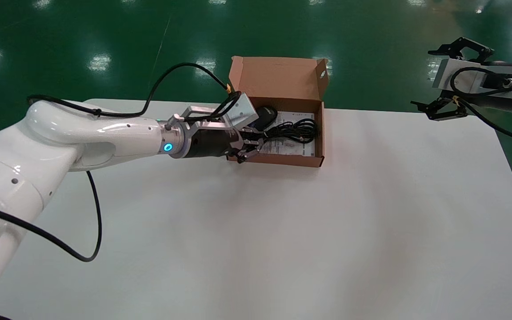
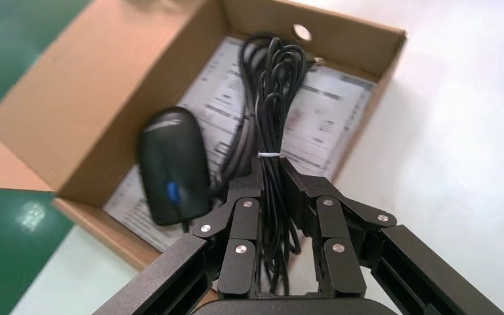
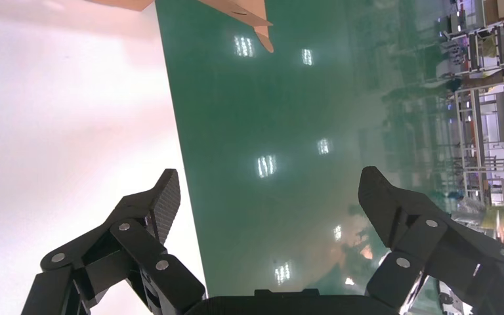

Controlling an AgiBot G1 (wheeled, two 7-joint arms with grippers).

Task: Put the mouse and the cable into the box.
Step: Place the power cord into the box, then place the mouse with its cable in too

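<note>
- L gripper (image 1: 250, 147) is at the near-left corner of the box (image 1: 278, 82). Its fingers (image 2: 244, 216) are clenched on the cable (image 2: 277, 85), and the strands run between them.
- Cable is a black bundle w/ a thin white tie. Its far part lies inside the box on the paper (image 2: 331, 115), and its near end is in the grip.
- Mouse (image 2: 174, 167), black w/ a small blue spot, lies in the box also. It is just beside the cable, on the side toward the lid.
- Box is brown cardboard w/ the lid upright at the far side. It stands at the far edge of the table (image 1: 282, 231).
- R gripper (image 3: 267, 178) is well apart from the box, near the table's far right corner, partly over the green floor (image 1: 105, 26). Its fingers are spread wide, released.
</note>
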